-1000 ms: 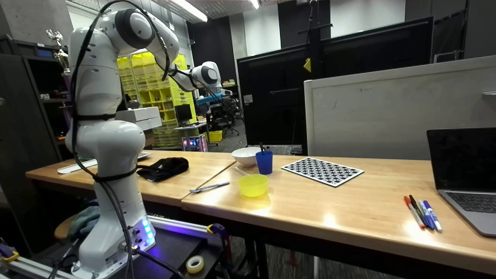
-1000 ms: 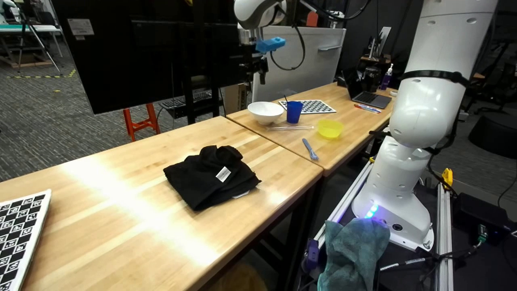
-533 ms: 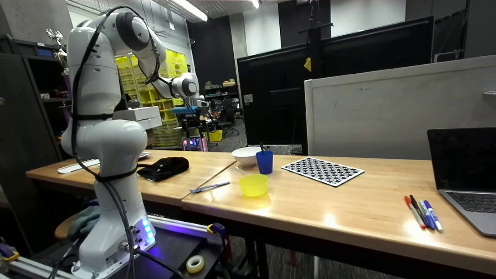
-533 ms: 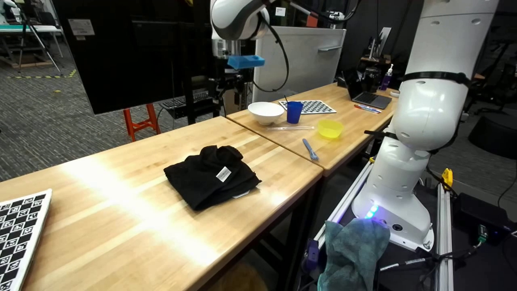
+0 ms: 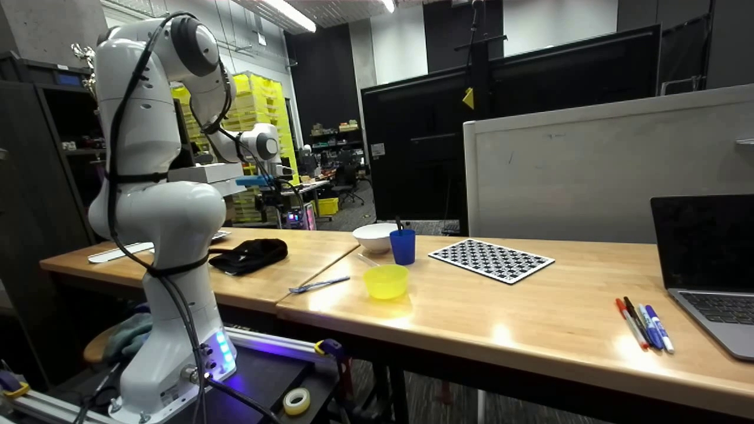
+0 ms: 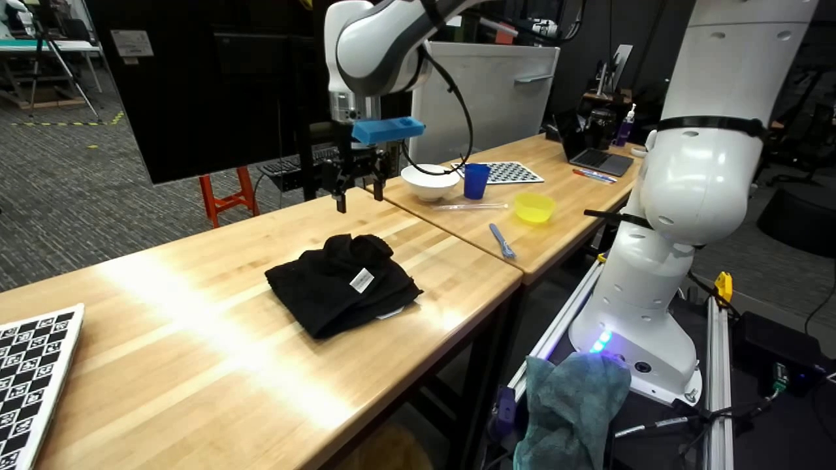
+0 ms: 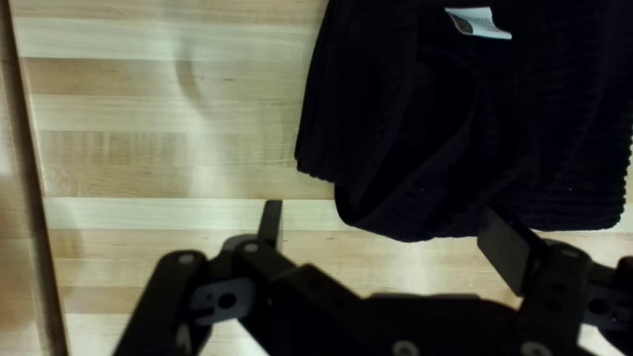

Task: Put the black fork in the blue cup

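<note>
The small dark-blue cup (image 5: pixel 403 247) stands upright on the table, close beside the white bowl; it also shows in an exterior view (image 6: pixel 476 181). A thin black handle (image 5: pixel 399 223), seemingly of the black fork, sticks up out of the cup and leans; it also shows in an exterior view (image 6: pixel 462 158). Its lower end is hidden inside the cup. My gripper (image 6: pixel 359 197) is open and empty, away from the cup, above the neighbouring table near the black cloth. In the wrist view the gripper's fingers (image 7: pixel 383 220) are wide apart with table and cloth edge below.
A black cloth (image 6: pixel 343 287) lies on the nearer table. A white bowl (image 6: pixel 429 183), a yellow translucent bowl-like cup (image 6: pixel 533 208), a clear stick (image 6: pixel 470 207) and a blue-grey fork (image 6: pixel 501 241) lie around the cup. A patterned board (image 5: pixel 490 260), pens (image 5: pixel 643 324) and a laptop (image 5: pixel 707 247) are farther along.
My arm and gripper have moved left and down in both exterior views, away from the cup side and over the table with the cloth. The cup, handle and other objects have not moved.
</note>
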Tool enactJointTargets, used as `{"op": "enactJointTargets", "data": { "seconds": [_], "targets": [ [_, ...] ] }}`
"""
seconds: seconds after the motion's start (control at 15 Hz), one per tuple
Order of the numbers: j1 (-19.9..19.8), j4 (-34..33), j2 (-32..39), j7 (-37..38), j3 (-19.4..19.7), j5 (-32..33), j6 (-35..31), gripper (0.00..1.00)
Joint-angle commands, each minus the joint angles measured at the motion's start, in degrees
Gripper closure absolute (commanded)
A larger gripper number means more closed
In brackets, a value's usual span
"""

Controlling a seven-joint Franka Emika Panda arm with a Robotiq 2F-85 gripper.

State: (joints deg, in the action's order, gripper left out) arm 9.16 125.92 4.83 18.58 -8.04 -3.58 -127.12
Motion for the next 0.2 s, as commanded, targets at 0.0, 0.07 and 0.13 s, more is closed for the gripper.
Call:
{"op": "enactJointTargets", "data": {
  "seconds": [0.0,0.07,0.13],
  "targets": [
    [0.0,0.0,-0.2,0.0,0.1,0.0,0.1,0.0],
    [0.0,0.0,-0.3,0.0,0.1,0.0,0.1,0.0],
    [-0.1,0.0,-0.3,0.0,0.2,0.0,0.1,0.0]
  ]
}}
